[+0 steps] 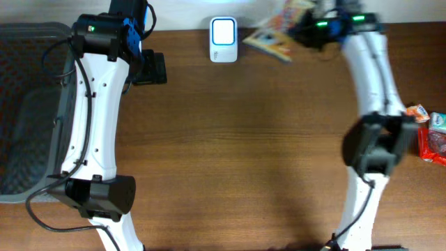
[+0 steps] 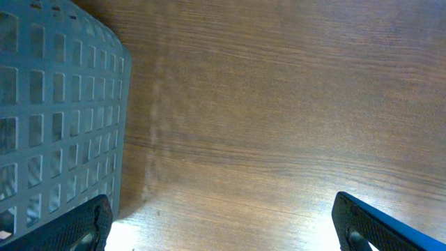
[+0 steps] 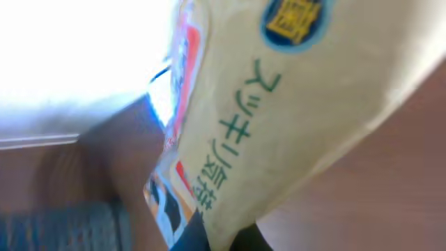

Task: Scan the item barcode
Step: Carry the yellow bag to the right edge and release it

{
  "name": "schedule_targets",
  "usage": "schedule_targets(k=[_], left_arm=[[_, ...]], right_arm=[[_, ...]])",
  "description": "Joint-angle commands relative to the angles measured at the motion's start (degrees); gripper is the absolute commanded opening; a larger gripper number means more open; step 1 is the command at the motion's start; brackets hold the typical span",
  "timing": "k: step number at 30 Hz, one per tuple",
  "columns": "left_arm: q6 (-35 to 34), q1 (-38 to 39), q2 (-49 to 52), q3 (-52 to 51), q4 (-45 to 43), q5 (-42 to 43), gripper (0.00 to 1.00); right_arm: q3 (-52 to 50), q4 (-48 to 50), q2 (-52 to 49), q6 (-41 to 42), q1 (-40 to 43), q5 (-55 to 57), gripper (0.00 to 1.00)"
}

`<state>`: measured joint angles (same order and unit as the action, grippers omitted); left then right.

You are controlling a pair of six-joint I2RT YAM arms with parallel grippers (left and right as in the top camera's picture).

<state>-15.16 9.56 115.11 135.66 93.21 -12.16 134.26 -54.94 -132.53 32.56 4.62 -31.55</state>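
The item is a flat yellow packet (image 1: 277,38) with green Japanese print, held at the table's far edge just right of the white scanner (image 1: 224,40), whose screen is lit. My right gripper (image 1: 306,29) is shut on the packet's right end. In the right wrist view the packet (image 3: 279,118) fills much of the frame, slanting up from the right gripper (image 3: 223,240) at the bottom; no barcode shows on this face. My left gripper (image 1: 150,67) hovers left of the scanner, open and holding nothing. In its wrist view the left gripper (image 2: 223,226) has only bare wood between its fingers.
A grey mesh basket (image 1: 28,104) takes up the left side of the table, and its wall (image 2: 56,104) stands close to my left fingers. A few snack packets (image 1: 432,136) lie at the right edge of the wooden table (image 1: 244,153).
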Motion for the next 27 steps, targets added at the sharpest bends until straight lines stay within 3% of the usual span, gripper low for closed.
schedule_targets(k=[1, 4, 6, 7, 11, 17, 20, 22, 27], left_arm=[[0.3, -0.1, 0.0, 0.3, -0.1, 0.4, 0.99], [0.3, -0.1, 0.0, 0.3, -0.1, 0.4, 0.99], [0.3, -0.1, 0.0, 0.3, -0.1, 0.4, 0.99], [0.3, -0.1, 0.0, 0.3, -0.1, 0.4, 0.99], [0.3, -0.1, 0.0, 0.3, -0.1, 0.4, 0.99], [0.3, -0.1, 0.0, 0.3, -0.1, 0.4, 0.99], [0.3, -0.1, 0.0, 0.3, -0.1, 0.4, 0.99], [0.3, -0.1, 0.0, 0.3, -0.1, 0.4, 0.99], [0.3, -0.1, 0.0, 0.3, -0.1, 0.4, 0.99]], right_arm=[[1.1, -9.0, 5.7, -0.1, 10.4, 11.3, 0.04], [1.0, -20.5, 5.4, -0.9, 22.8, 25.1, 0.04], [0.9, -22.6, 5.4, -4.1, 27.5, 30.1, 0.04], [0.9, -24.2, 5.4, -7.0, 31.5, 31.7, 0.04], [0.6, -23.0, 5.4, -5.1, 39.0, 30.8, 0.04], [0.6, -19.4, 3.8, -6.8, 40.0, 31.4, 0.05], [0.6, -19.3, 2.1, -6.8, 40.0, 31.1, 0.19], [0.6, -20.6, 1.9, -6.9, 40.0, 30.0, 0.41], [0.7, -25.5, 3.3, -6.9, 40.1, 28.6, 0.36]])
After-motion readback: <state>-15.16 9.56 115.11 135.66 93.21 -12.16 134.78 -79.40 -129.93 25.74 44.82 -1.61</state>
